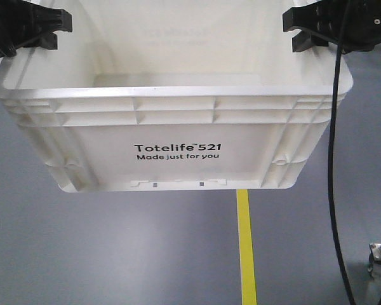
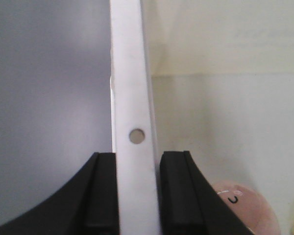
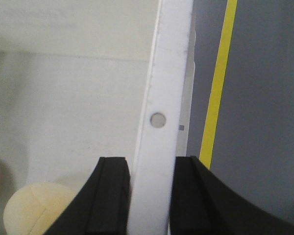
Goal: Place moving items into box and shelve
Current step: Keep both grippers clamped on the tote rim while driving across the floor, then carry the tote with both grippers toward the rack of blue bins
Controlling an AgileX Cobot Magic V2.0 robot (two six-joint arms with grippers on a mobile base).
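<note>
I have the box (image 1: 178, 127) filling the upper and middle part of the front view, its long wall facing me with the black print "Totelife 521 Made just for you" near the centre. Below it lies the grey floor (image 1: 82, 254), and a yellow line (image 1: 246, 248) runs down from under the box to the bottom edge. I cannot tell whether the base touches the floor.

The left gripper (image 1: 25, 28) sits at the upper left corner of that view, on the box's left rim. In the left wrist view its two black fingers (image 2: 100, 196) stand one on each side of the white rim, pressed against it, so it is clamped on the box. A small round hole (image 2: 136, 135) shows in the rim just above them. At the lower right of that view, inside the box, lies the pinkish plush ball (image 2: 245, 210) with a dark stitch on it.

The right gripper (image 1: 330, 28) is at the upper right, gripping the opposite rim the same way, narrow and tight on the wall in its wrist view. The pale yellow plush ball (image 3: 39, 208) rests inside the box at that view's lower left.

A black cable (image 1: 333, 159) hangs down the right side of the front view, past a metal stand (image 1: 378, 254) at the lower right.
</note>
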